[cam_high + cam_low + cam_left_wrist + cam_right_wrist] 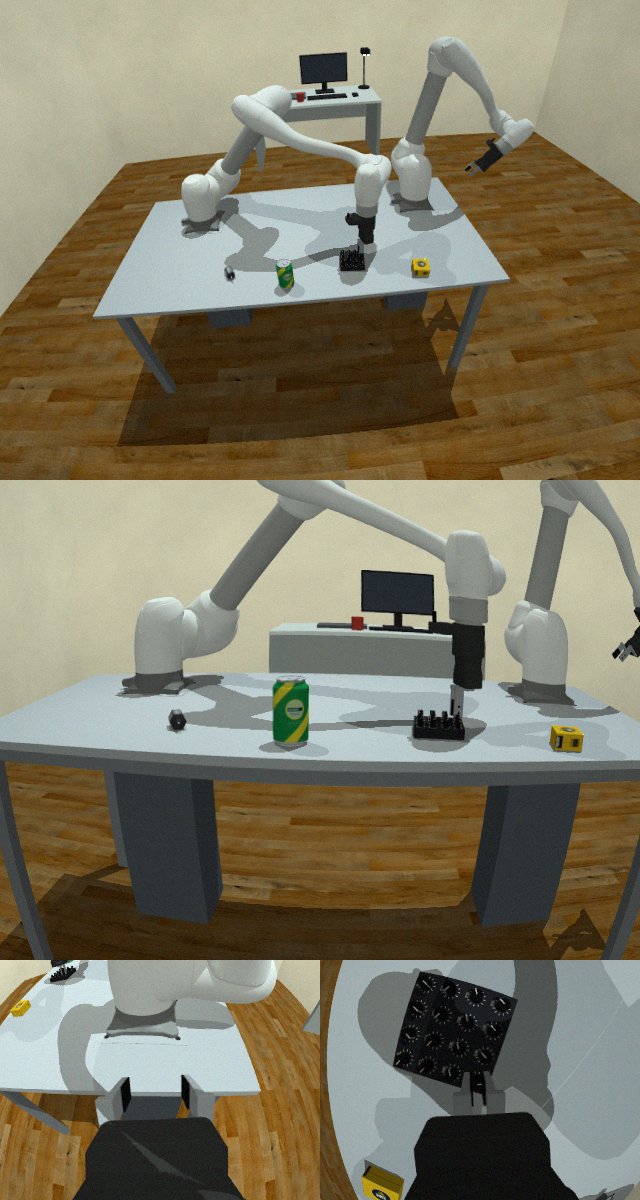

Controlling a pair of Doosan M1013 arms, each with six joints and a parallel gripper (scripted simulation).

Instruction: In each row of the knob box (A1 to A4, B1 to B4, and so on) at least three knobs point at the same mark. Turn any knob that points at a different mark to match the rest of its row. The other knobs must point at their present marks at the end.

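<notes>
1. Sixteen knobs, in a four-by-four layout, belong to the black knob box [352, 261] [438, 729] [63, 978] [455, 1032], which sits flat on the pale worktop [180, 291] [361, 749] [215, 1060] [590, 1110], near its front edge.
2. The right claw [368, 248] [456, 713] [63, 970] [476, 1082] points down at the box, its fingers nearly closed, with the corner knob [478, 1083] gripped between them. A finger stands on either side of that knob, and the box itself remains on the worktop.
3. White pointer lines show on the other knobs in the right wrist view, at several different angles. The row letters and marks are too small to read, so I cannot tell which row the gripped knob belongs to.
4. The left claw [470, 168] [621, 653] [155, 1086] is wide open with nothing between its fingers, raised well apart from the box.
5. A green and yellow can [284, 274] [290, 710] stands upright on the worktop. In the exterior view it is between the box and a small dark cylinder [230, 273] [177, 719], which lies on its side.
6. On the other side of the box, apart from it, rests a yellow block [420, 268] [566, 739] [20, 1008] [382, 1183] with a round emblem.
7. Behind the worktop, a desk [336, 112] [361, 653] carries a monitor [323, 68] [397, 592] and a red mug [300, 96] [357, 623].
</notes>
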